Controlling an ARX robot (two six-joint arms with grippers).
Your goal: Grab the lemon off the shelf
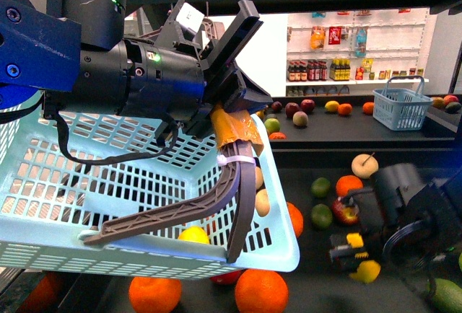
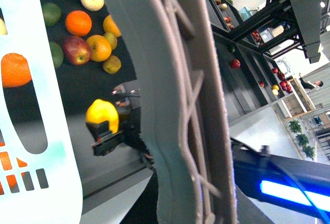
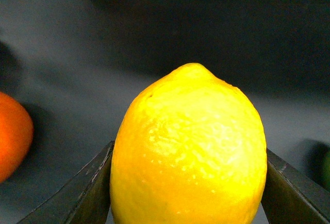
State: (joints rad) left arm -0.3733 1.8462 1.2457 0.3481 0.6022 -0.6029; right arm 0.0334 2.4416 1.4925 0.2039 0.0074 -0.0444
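Scene: We look across a dark tiered shelf scattered with loose fruit.
Lemon: The bright yellow lemon is low on the right, over the lower tray and pinched in the right gripper. We cannot tell whether it touches the tray.
Right gripper: Its two dark fingers press against opposite sides of the lemon. The right wrist view shows the fruit filling the gap between them.
Left gripper: It fills the near left. Its dark fingers look closed on the long brown handle of a pale blue basket.
Nearby fruit: Two oranges lie below the basket. An orange, apples and green fruits lie on the tray just left of the lemon.
Upper tray: More fruit and a small blue basket at the right end.
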